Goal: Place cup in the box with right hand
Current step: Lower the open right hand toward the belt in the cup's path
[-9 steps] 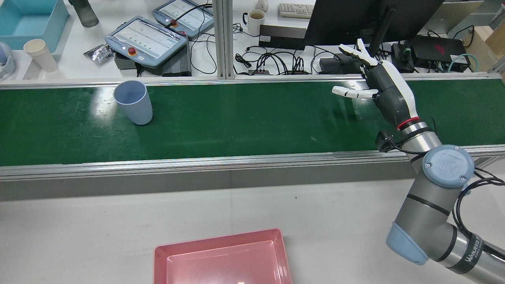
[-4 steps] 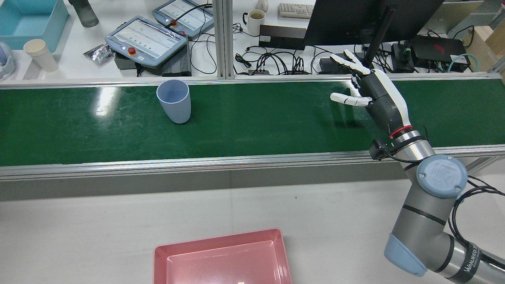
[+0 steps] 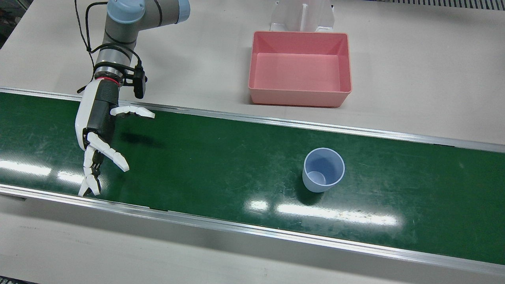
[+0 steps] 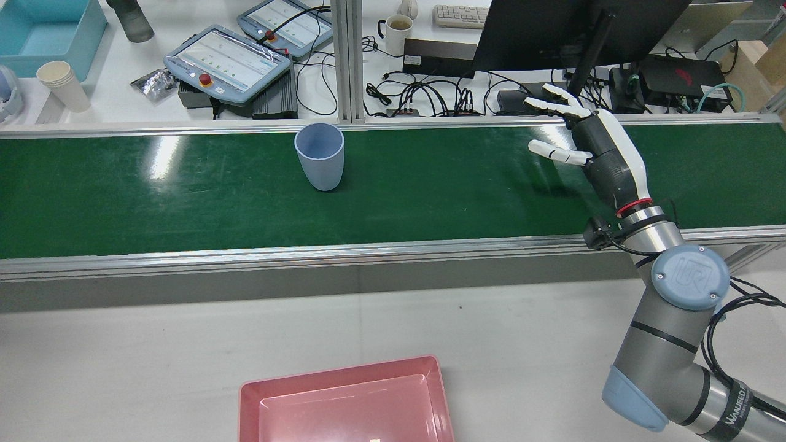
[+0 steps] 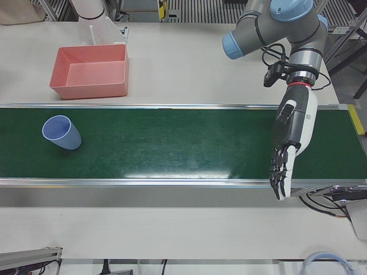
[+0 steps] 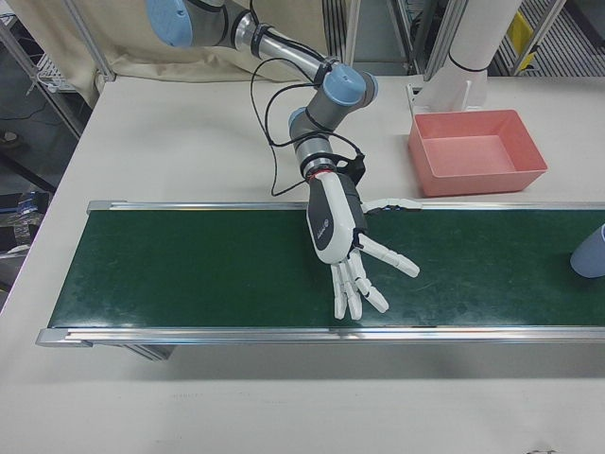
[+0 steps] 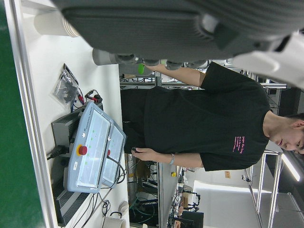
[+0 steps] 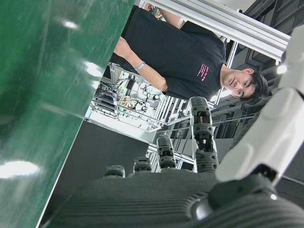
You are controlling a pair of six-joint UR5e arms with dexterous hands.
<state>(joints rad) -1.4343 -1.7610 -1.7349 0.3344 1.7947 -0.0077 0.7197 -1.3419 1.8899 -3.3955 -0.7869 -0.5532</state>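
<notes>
Seen from the rear camera, left to right: the robot's left hand [image 5: 292,137], caught only by the left-front camera, hangs over its own end of the green belt surface [image 4: 430,202], fingers straight and loosely parted, holding nothing. Next comes the pale blue cup [image 4: 319,156], standing upright and mouth-up about midway across the belt's width, clear of both rails and untouched by either hand. The pink box [image 4: 344,373] sits empty on the grey surface on the robot's side of the belt, roughly level with the cup. At far right, the right hand [image 4: 605,156] hovers above the belt with its fingers [image 4: 552,153] spread wide and the thumb angled off toward the cup, gripping nothing; hand and cup are well apart.

The task appears to be at its 1st step, the approach, with the grasp not yet made. The next move likely calls for bringing the open right hand alongside the cup, closing the fingers around its wall without tipping it, then lifting it over the near rail to the box.
</notes>
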